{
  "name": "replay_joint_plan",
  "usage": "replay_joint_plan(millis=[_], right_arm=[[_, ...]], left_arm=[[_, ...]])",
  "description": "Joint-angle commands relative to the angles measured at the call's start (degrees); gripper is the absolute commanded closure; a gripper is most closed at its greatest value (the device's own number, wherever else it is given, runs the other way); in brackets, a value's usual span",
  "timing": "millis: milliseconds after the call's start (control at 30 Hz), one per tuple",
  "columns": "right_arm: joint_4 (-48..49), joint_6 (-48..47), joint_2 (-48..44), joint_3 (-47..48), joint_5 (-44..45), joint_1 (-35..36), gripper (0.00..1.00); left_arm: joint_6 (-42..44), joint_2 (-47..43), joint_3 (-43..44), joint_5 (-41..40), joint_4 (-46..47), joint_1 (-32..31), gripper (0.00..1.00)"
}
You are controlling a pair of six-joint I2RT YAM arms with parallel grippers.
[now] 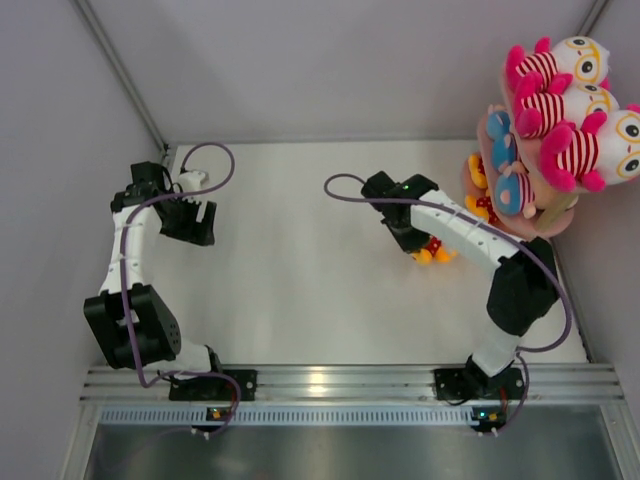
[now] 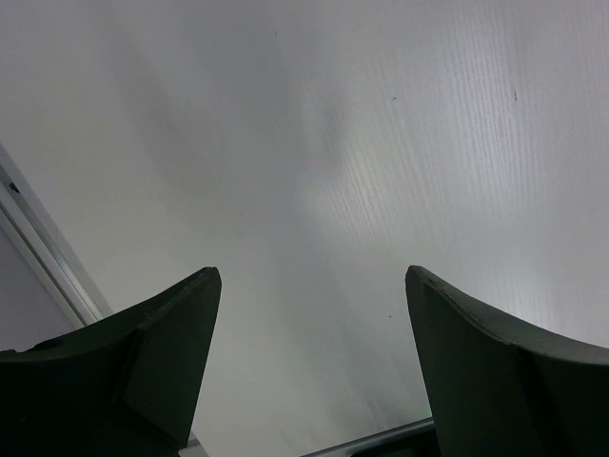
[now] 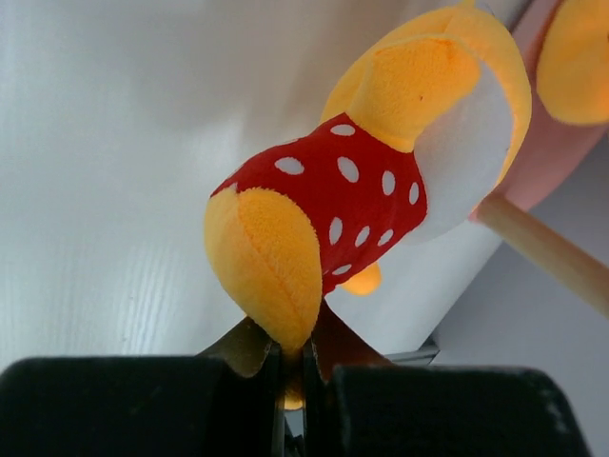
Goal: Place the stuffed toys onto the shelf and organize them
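Right jaws pinch the polka-dot toy (image 3: pixel 352 190); next I lift it to the shelf (image 3: pixel 552 171), upper right. Left jaws wide.

Top cam looks down on table (image 1: pixel 300 220); wrist cams close-up, low, same table.

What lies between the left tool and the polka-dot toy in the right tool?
Only bare white table between the left tool and the polka-dot toy pinched by the right tool, as the top external view shows.
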Motion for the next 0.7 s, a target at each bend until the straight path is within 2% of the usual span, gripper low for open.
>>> replay_joint_plan(millis=[0, 167, 233, 433, 567, 667], right_arm=[[-8.97, 4.66, -6.45, -0.52, 1.88, -4.89, 1.0], [-7.4, 0.64, -4.71, -0.25, 8.9, -11.13, 1.0], [-6.52, -0.6, -3.65, -0.69, 7.43, -15.79, 1.0], [-0.36, -4.65, -2.41, -0.53, 7.51, -21.77, 1.0], [2.54, -5.35, -2.23, 0.27, 1.99, -19.68, 1.0], [3.34, -4.65, -1.88, -0.43, 1.71, -15.64, 1.0]], left_arm=[[1.41, -0.95, 1.79, 1.75, -0.37, 0.48, 0.15], [1.67, -0.86, 1.35, 1.58, -0.37, 0.57, 0.15], [1.67, -0.78, 1.53, 1.75, -0.37, 0.65, 0.15], [1.59, -0.51, 1.7, 2.46, -0.45, 0.83, 0.15], [1.59, -0.07, 1.79, 2.2, -0.45, 0.83, 0.15], [1.15, 0.28, 1.97, 2.72, -0.54, 0.92, 0.15]])
